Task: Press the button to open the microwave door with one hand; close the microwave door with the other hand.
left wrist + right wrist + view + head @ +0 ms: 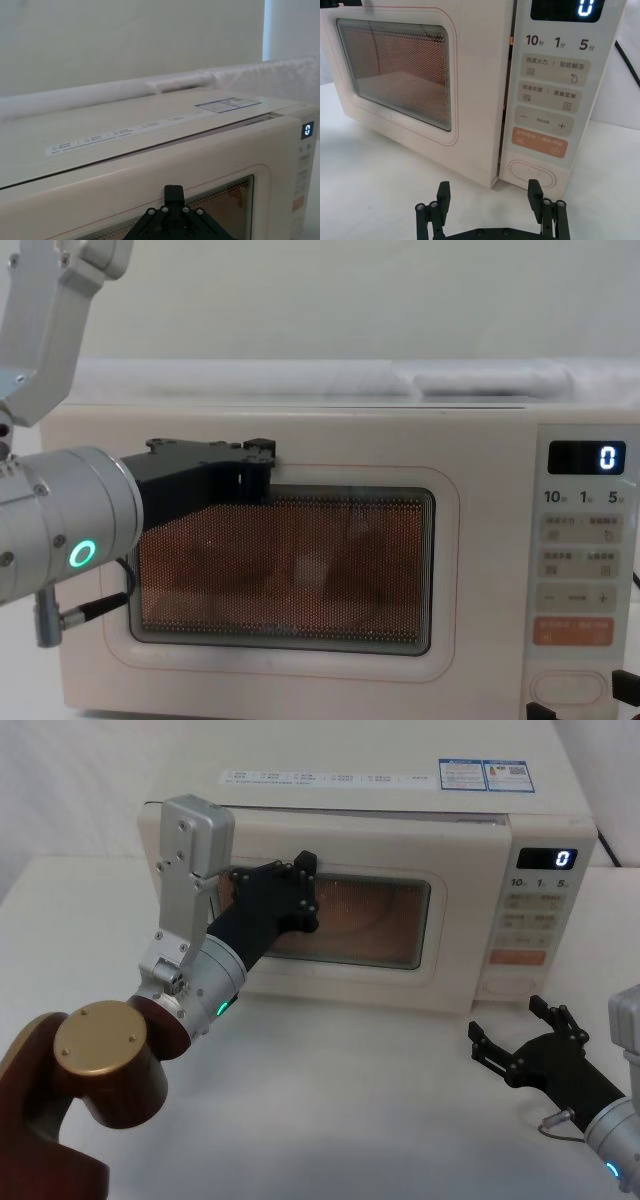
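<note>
The cream microwave (400, 800) stands at the back of the white table, its display (546, 858) showing "0". My left gripper (304, 866) is shut and lies flat against the left part of the microwave door (458, 920), over the dark window (300, 570). The door sits almost flush; a thin gap (272, 116) shows along its top right edge. My right gripper (508, 1017) rests open low over the table, just in front of the control panel. Its fingers (535, 187) point towards the wide cream button (532, 173), a short way off it.
A black power cord (608, 845) runs down behind the microwave's right side. A brown rounded part of my body with a brass disc (100, 1040) fills the lower left. The orange key (540, 142) sits just above the button.
</note>
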Tool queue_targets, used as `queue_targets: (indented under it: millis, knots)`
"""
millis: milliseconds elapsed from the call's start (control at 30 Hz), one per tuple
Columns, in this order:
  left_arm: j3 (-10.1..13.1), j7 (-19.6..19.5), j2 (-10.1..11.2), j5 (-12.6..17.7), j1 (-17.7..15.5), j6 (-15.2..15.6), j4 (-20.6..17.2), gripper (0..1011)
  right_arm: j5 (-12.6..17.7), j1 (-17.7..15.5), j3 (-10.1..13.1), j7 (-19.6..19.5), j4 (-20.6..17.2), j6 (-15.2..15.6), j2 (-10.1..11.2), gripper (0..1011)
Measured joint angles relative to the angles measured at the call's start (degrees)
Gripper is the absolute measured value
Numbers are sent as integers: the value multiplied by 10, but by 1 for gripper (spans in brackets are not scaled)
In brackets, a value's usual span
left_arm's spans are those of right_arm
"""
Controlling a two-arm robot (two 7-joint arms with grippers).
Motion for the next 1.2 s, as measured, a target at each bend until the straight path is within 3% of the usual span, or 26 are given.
queue_targets:
  millis: [1200]
  knots:
    - [0,-2,-24,17,-28,1,46,0,0,0,0,0,0,0,0,1002]
